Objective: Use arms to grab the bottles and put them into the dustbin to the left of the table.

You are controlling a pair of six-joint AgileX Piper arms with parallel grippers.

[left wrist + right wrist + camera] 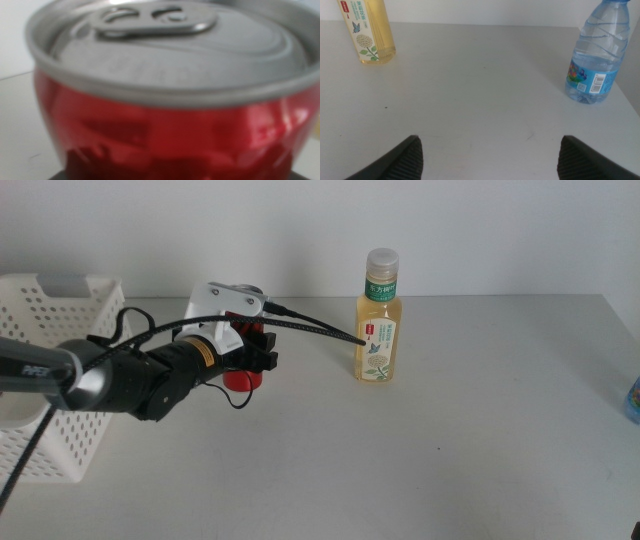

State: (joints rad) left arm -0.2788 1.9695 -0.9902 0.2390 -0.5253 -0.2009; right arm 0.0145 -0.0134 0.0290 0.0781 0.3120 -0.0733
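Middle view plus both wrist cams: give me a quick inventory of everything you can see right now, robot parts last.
Cola can: one, red with a silver top, upright just above the table between the basket and the yellow bottle, at the left gripper.
Drink bottle: one, pale yellow, green-white label, clear cap, upright near the table's middle toward the back.
Water bottle: one, clear with a blue label, upright at the table's right edge.
Dustbin: one, white perforated basket, at the left side.
Table: one, light grey.
Left gripper: black, reaching in from the left, around the can; jaw state unclear.
Right gripper: dark jaws open, waiting over bare table, holding nothing.
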